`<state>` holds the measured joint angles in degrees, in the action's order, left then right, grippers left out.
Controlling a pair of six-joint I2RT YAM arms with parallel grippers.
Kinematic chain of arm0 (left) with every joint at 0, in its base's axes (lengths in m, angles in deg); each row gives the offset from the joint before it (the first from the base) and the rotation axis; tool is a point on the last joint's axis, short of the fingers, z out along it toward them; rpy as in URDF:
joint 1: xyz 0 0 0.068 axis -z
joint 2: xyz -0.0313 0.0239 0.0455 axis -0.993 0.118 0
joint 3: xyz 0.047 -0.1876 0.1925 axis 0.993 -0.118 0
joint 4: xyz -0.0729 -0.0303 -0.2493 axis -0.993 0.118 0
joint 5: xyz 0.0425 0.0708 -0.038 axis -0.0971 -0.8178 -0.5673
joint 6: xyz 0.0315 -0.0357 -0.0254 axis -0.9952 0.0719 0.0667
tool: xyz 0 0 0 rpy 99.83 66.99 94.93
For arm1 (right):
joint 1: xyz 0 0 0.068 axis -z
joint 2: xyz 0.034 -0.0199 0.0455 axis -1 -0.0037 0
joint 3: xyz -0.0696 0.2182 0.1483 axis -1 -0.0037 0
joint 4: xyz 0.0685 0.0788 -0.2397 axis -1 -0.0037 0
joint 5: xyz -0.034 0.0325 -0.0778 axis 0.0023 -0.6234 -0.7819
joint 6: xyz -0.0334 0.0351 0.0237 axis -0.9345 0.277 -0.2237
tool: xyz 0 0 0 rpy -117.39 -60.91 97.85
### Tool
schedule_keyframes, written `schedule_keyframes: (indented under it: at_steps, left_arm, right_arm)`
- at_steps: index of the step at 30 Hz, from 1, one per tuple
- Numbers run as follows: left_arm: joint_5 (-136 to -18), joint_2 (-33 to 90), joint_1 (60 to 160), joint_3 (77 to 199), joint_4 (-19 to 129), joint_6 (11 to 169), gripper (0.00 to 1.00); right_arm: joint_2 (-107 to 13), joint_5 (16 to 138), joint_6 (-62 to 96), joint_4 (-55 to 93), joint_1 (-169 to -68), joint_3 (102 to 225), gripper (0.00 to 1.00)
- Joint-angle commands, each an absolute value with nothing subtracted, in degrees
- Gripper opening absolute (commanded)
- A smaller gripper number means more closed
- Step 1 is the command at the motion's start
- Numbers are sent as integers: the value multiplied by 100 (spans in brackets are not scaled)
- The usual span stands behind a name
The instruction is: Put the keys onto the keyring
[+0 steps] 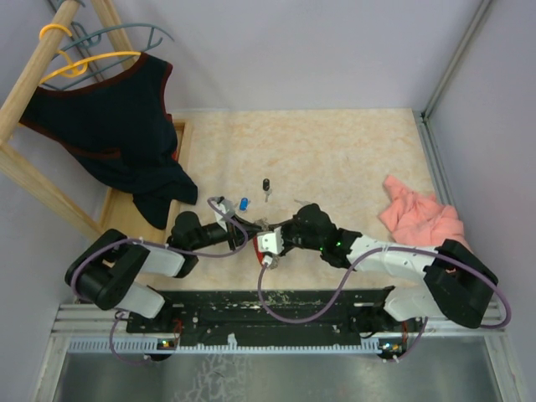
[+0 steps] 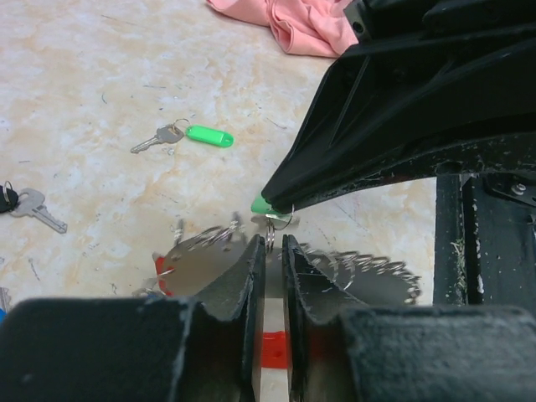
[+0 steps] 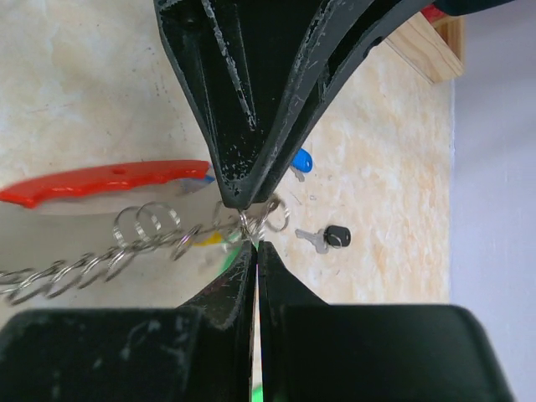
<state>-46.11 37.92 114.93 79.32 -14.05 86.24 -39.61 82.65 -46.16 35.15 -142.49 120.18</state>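
A dark vest drapes a wooden rack; pink cloth lies crumpled.

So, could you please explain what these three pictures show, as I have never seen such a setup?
Two robot arms, left and right, stand at a table. One picture looks down from above; the others come from wrist cameras. On the table lie a black key, a blue key, a green key and a pink cloth. The right pincer is shut on a small metal ring of the keyring; the left pincer, slightly open, straddles a small ring beside the keyring.
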Motion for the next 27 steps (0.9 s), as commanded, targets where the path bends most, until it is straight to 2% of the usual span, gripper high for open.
schedule_keyframes:
  at_steps: [1,6,9,18,27]
  left_arm:
    - [-4484,3564,11452,7918,-921,8210,21]
    - [-4204,3324,11455,8193,-156,7683,31]
    - [-3954,3301,11452,8413,312,7376,34]
    - [-3632,3431,11452,8763,856,7059,35]
    - [-3615,3581,11460,8858,925,7211,31]
  right_arm:
    - [-3605,8316,-4981,3132,-14270,12491,0]
    - [-3615,8454,-5167,2702,-14270,12719,0]
    - [-3623,8534,-5232,2617,-14274,12769,0]
    - [-3658,8592,-5257,2566,-14280,12834,0]
    - [-3663,8608,-5180,2627,-14278,12876,0]
